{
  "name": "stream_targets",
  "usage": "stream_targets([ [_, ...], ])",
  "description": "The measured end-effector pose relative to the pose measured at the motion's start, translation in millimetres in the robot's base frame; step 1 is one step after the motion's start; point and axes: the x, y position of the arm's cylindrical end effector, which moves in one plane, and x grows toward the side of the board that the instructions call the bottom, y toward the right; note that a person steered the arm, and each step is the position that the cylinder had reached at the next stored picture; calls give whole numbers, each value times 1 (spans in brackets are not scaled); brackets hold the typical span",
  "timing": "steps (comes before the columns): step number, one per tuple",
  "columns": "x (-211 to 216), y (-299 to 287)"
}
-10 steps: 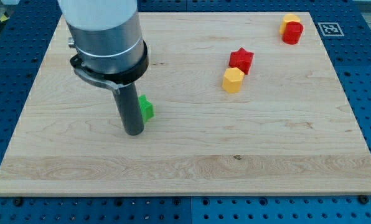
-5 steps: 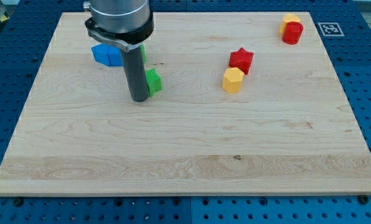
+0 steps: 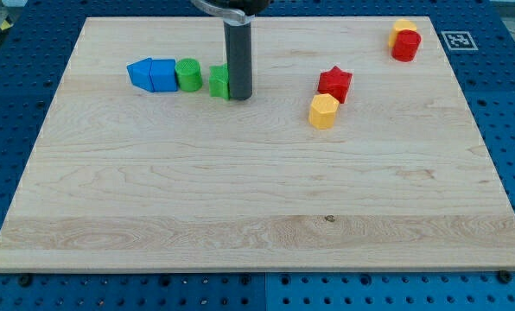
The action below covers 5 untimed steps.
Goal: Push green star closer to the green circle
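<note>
Half the green star (image 3: 219, 81) hides behind my tip (image 3: 239, 97), seemingly touching, near the green circle (image 3: 188, 74).

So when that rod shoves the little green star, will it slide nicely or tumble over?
Probably slide. The green star sits low and flat on the smooth wooden board, so tipping seems unlikely. My tip touches its right side, and its points may make it twist as it moves left toward the green circle. It looks small, rigid and likely light.
</note>
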Motion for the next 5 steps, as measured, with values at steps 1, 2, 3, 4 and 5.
stream_targets([
  [1,-10,12],
  [2,15,18],
  [3,21,17],
  [4,27,12],
  [5,35,10],
])
